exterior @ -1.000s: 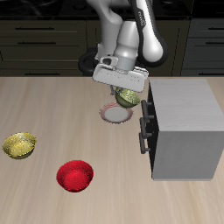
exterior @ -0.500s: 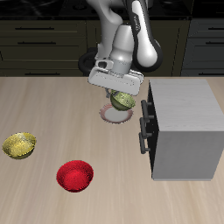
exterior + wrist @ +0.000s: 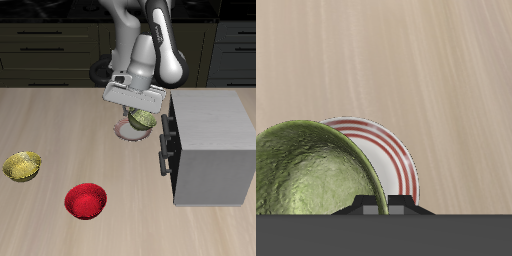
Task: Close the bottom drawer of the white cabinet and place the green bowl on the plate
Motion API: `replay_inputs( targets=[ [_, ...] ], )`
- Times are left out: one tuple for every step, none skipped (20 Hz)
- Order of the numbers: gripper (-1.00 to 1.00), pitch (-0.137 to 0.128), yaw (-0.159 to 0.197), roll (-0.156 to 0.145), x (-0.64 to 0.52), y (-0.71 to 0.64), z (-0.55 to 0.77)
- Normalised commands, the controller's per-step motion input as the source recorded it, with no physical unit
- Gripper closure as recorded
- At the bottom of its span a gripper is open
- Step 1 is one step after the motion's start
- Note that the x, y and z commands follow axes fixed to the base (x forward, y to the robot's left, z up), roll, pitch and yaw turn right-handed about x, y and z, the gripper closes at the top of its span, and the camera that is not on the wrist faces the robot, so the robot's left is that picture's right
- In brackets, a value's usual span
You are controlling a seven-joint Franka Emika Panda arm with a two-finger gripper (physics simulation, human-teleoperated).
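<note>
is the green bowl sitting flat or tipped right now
Tipped. In the wrist view the green bowl hangs rim-up at an angle over the plate, partly covering it, not resting flat.

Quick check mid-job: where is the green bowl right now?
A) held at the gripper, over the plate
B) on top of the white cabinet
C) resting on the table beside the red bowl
A: the green bowl hangs at the gripper, overlapping the plate beneath it.

Simulated kitchen. Dark cabinet fronts [image 3: 40, 45] with bar handles run along 12 o'clock behind me; I work over a pale wood-grain counter [image 3: 60, 120] carrying bowls, a striped plate [image 3: 384, 150] and a white cabinet [image 3: 208, 148].
</note>
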Motion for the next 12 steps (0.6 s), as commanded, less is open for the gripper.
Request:
replay_inputs(
  targets=[
    [-1.0,0.092,0.068,-0.039,-0.04,0.07,-0.09],
    [-1.0,-0.006,-0.047,0.035,0.1,0.02,-0.16],
    [-1.0,-0.018,0.025,-0.017,-0.02,0.01,-0.02],
    [-1.0,0.008,-0.026,0.028,0.02,0.02,-0.03],
    [-1.0,-0.02,-0.02,-0.033,0.0,-0.06,0.03],
    [-1.0,0.007,-0.01,0.003,0.01,-0.02,0.03],
    [-1.0,0.003,0.006,0.001,0.02,-0.01,0.01],
    [-1.0,0.002,0.006,0.005,-0.03,0.05,-0.01],
    [-1.0,-0.001,-0.004,0.019,-0.04,0.03,0.05],
    [-1.0,-0.02,0.002,-0.002,-0.02,0.01,0.09],
    [-1.0,-0.006,0.014,0.011,-0.08,0.06,0.09],
    [-1.0,0.0,0.0,0.0,0.04,-0.02,0.01]
  ],
)
